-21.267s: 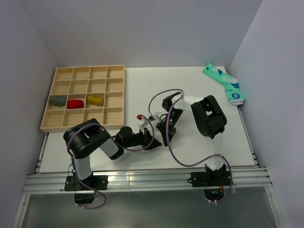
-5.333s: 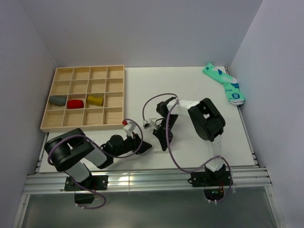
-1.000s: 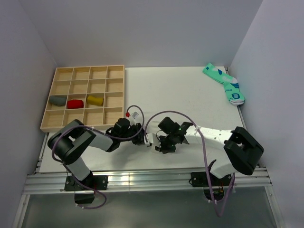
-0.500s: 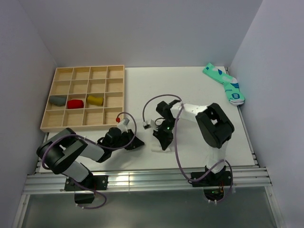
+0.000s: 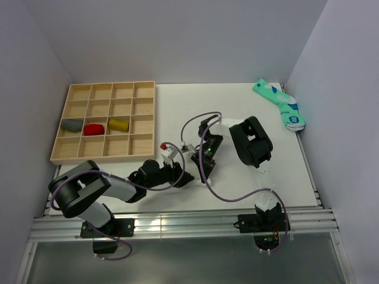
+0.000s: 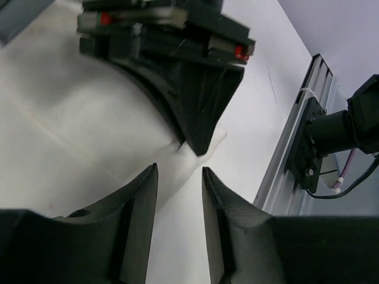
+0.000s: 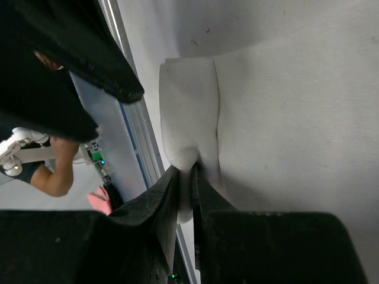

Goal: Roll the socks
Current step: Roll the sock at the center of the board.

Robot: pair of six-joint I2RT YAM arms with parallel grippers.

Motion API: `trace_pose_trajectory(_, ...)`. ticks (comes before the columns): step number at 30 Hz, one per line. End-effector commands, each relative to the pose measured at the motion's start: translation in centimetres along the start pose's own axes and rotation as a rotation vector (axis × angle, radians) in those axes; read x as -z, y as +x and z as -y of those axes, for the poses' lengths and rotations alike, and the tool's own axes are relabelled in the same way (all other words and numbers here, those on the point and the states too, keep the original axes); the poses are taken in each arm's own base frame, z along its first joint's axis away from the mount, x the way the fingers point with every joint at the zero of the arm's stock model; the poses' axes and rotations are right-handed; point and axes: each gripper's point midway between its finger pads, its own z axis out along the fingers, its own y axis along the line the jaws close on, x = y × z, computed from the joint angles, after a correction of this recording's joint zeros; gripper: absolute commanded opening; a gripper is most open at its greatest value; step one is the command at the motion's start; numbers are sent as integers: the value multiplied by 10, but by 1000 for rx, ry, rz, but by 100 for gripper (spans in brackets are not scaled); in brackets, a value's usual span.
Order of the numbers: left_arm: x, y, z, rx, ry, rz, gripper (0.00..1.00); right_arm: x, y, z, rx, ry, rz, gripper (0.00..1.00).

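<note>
Right gripper (image 7: pixel 190 177) is pinched tight on a raised fold of the white sock (image 7: pixel 188 112), its fingers almost meeting with only cloth between them. I judge this hold anchors one end so the rest can be turned over it. Left gripper (image 6: pixel 179 195) faces it from just beside, low over the tabletop (image 5: pixel 249 112), fingers a little apart and nothing caught. The sock's edge runs toward that gap, so it looks placed to take the edge next. The sock lies under and between the two grippers at the middle of the near tabletop, hard to pick out from above, white on white. A yellow sock (image 5: pixel 118 125) sits bundled in a compartment of the wooden tray (image 5: pixel 112 83), beside a red bundle (image 5: pixel 93 129) and well apart from the work — so the white one seems the piece left to roll.
</note>
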Motion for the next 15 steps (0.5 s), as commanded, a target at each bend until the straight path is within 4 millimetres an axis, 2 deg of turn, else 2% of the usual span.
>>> trace_pose_trajectory(1,-14,-21,15,-134,79,62,42,6,-5,-7,-4,-32,11,18)
trace_pose_trajectory(7,-26,-8,18,-182,129,10,47,7,-3,-6,-10,-27,12,18)
trace_pose_trajectory(15,-32,8,15,-177,156,-25,47,5,-3,-3,-18,-27,10,18)
